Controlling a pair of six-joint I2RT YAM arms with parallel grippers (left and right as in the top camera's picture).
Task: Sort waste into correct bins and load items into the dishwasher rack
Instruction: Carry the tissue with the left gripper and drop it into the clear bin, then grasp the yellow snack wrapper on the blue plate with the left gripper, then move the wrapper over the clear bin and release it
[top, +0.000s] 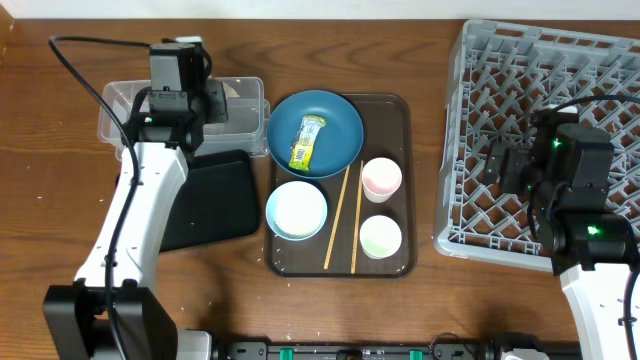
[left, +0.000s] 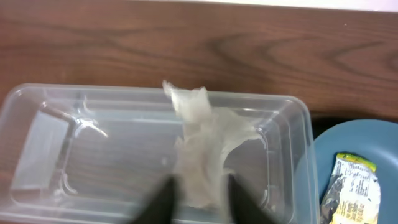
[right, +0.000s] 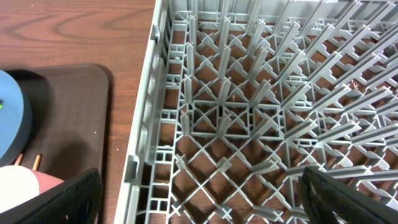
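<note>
Napkin (left: 202, 149) crowds tub's right half; its left end lies free

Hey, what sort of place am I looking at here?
Probably a lab bench staged as a dish-clearing station: a wooden table with a grey dishwasher rack, a tray of dishes and a clear waste tub.

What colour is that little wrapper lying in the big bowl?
Yellow and green; the wrapper in the blue bowl shows best from overhead.
</note>
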